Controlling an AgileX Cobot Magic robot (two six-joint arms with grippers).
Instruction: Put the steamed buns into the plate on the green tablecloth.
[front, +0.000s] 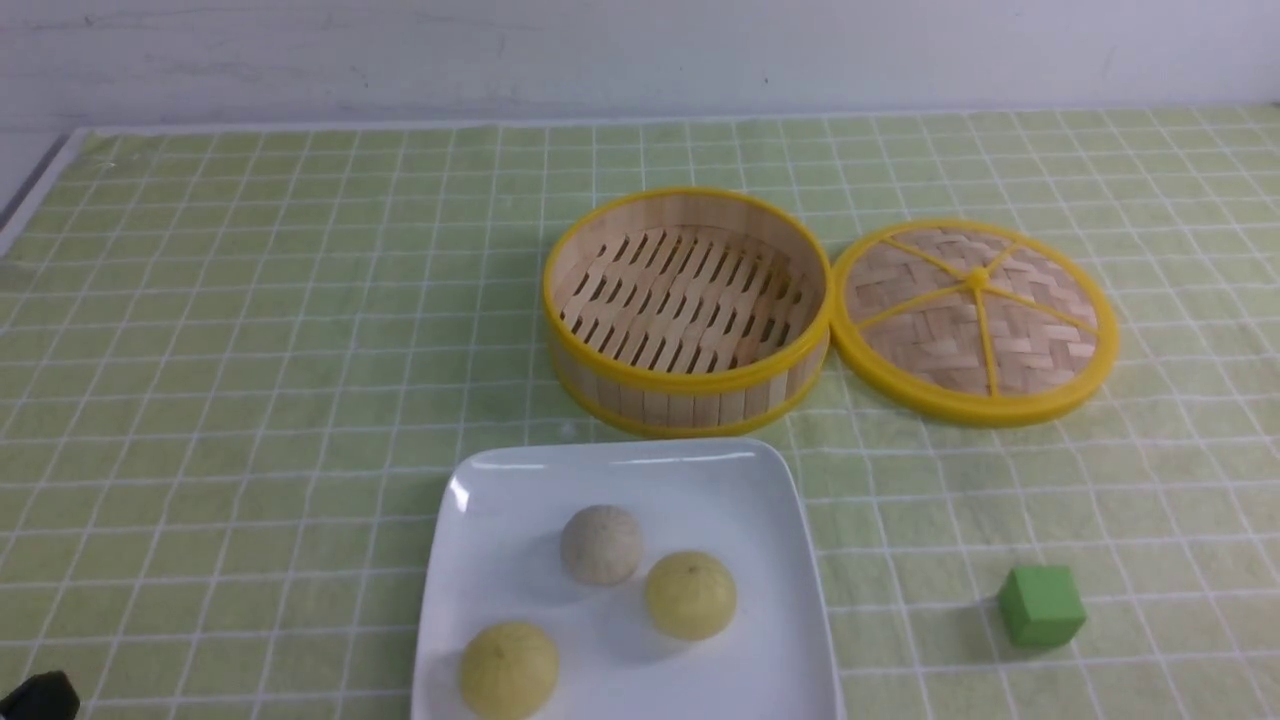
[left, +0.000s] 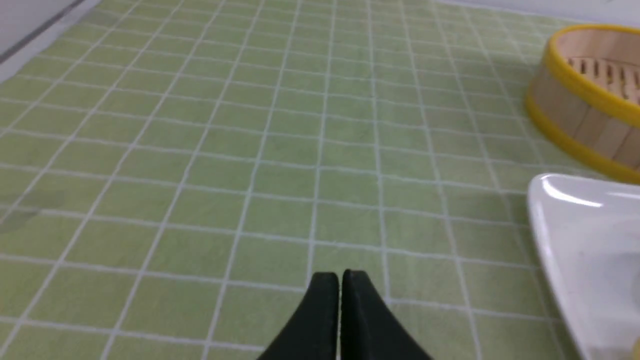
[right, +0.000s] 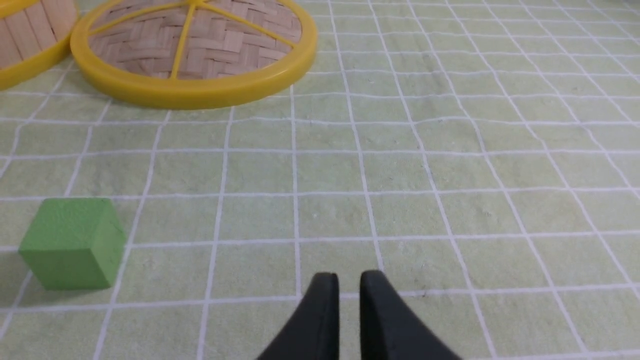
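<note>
Two pale-yellow steamed buns lie in the white square plate (front: 620, 455) on the green tablecloth (front: 250, 350), one at the plate's middle right (front: 690, 595) and one at its near left (front: 508, 668). My left gripper (left: 341, 274) hovers over bare cloth left of the plate (left: 560, 200), shut with nothing in it. A dark part of it shows in the front view's lower left corner (front: 40, 695). My right gripper (right: 349, 275) is out of the front view. It hangs over bare cloth right of the green cube, its fingers a narrow gap apart and empty.
A grey speckled bun (front: 601, 543) also sits in the plate. Behind the plate stands an empty bamboo steamer basket (front: 690, 375), with its woven lid (front: 975, 320) flat to the right. A small green cube (front: 1041, 605) (right: 70, 242) rests right of the plate.
</note>
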